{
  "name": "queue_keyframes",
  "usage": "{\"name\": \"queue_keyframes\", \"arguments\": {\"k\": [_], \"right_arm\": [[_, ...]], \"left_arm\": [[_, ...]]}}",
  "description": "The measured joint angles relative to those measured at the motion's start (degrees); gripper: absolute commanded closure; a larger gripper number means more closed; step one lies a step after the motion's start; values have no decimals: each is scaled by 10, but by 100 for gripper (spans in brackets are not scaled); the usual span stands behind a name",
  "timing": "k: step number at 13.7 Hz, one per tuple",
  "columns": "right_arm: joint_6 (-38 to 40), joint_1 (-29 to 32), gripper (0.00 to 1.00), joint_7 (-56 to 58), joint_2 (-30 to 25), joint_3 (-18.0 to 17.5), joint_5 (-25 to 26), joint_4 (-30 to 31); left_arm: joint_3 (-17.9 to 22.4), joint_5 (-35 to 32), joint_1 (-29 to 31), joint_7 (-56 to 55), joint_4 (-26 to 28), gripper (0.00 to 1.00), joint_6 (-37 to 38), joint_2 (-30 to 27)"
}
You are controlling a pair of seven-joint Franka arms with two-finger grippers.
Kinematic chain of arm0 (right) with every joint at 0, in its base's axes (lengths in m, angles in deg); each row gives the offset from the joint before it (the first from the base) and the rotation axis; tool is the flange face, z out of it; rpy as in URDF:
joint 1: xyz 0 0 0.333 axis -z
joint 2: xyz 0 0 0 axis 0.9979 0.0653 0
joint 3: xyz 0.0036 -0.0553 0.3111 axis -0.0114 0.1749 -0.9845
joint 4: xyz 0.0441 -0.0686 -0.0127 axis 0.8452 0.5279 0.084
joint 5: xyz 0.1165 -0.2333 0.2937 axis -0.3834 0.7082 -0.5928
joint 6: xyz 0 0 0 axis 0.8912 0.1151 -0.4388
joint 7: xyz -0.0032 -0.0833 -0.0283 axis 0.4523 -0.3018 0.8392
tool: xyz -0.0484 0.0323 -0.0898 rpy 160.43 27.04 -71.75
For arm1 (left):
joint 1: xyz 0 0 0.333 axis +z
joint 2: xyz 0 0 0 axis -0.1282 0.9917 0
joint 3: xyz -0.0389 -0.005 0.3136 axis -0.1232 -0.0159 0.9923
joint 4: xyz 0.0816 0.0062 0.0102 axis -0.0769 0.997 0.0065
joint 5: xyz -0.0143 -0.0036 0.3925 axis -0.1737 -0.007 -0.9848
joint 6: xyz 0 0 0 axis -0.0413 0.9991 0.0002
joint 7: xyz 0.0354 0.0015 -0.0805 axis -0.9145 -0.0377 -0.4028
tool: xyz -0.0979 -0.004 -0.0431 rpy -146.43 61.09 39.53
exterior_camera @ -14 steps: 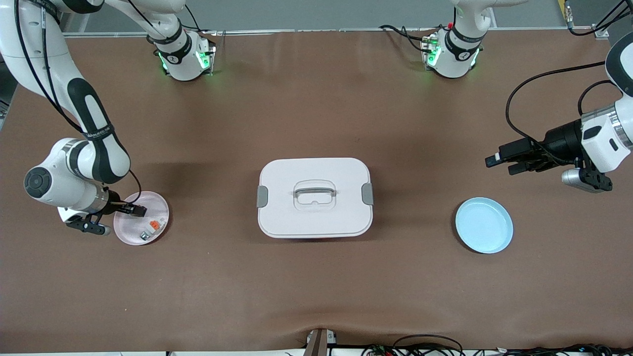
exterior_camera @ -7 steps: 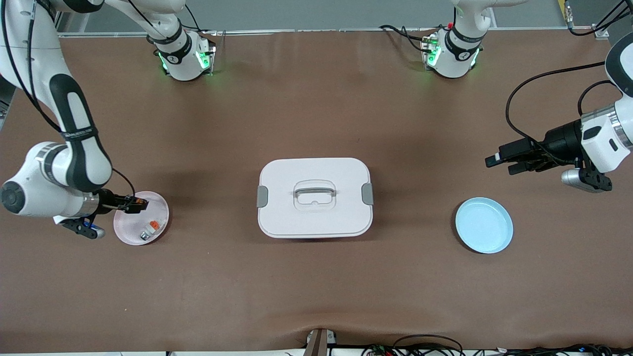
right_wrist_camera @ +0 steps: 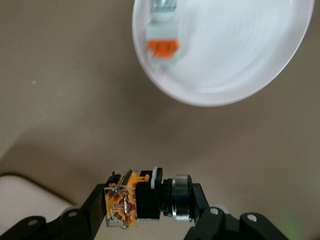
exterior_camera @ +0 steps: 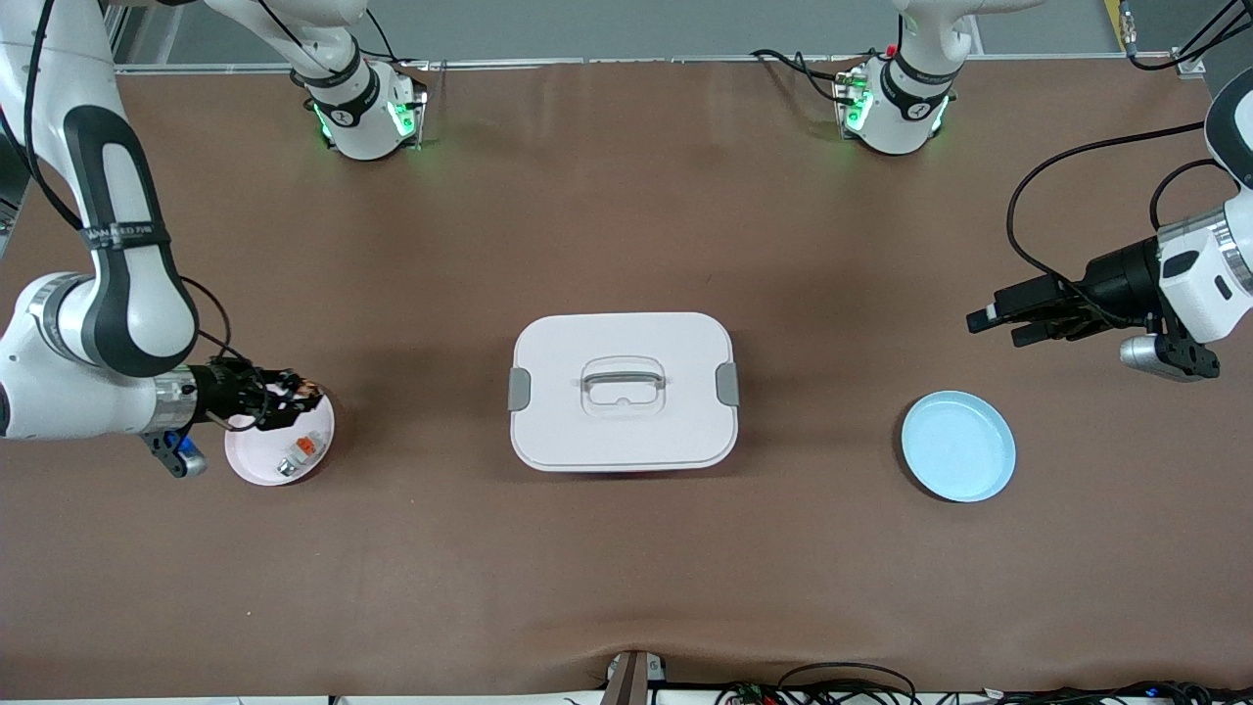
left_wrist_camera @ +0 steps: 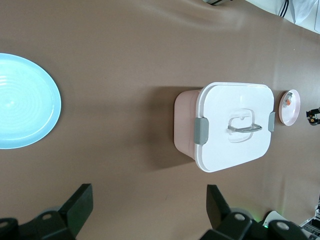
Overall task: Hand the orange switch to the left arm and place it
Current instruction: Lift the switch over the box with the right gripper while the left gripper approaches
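The orange switch (exterior_camera: 297, 394), a stubby black part with an orange end (right_wrist_camera: 122, 200), is clamped between the fingers of my right gripper (exterior_camera: 291, 397) (right_wrist_camera: 147, 201). That gripper is shut on it and hangs over the rim of the pink plate (exterior_camera: 253, 462) (right_wrist_camera: 240, 45). The white box (exterior_camera: 626, 338) (left_wrist_camera: 235, 102), with grey handle and latches, stands mid-table with its lid on. My left gripper (exterior_camera: 1000, 326) (left_wrist_camera: 149, 200) waits open and empty over bare table at the left arm's end, beside the blue plate (exterior_camera: 957, 446).
A small white-and-silver piece with an orange tab (exterior_camera: 299, 451) (right_wrist_camera: 162, 37) lies in the pink plate. The blue plate (left_wrist_camera: 20, 110) holds nothing. Cables run along the table edge nearest the front camera.
My right gripper has risen from the pink plate with the orange switch, and its wrist has turned. The left arm has barely shifted.
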Motion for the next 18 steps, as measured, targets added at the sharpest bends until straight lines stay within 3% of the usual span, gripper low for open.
{"name": "queue_keyframes", "arguments": {"k": [5,10,12,18], "right_arm": [[8,-4,100,-119,-25,-41,-90,0],[-4,-13,100,-254,-29,-97,-114,-25],[-8,-39,100,-316,-30,-103,-125,-50],[-39,-116,100,-489,-31,-105,-136,-102]], "left_arm": [[0,59,7,-9,49,0,3,-62],[-23,134,7,-36,124,0,-4,-151],[-65,157,7,-71,152,0,-53,-171],[-260,229,4,-184,210,0,-277,-182]]}}
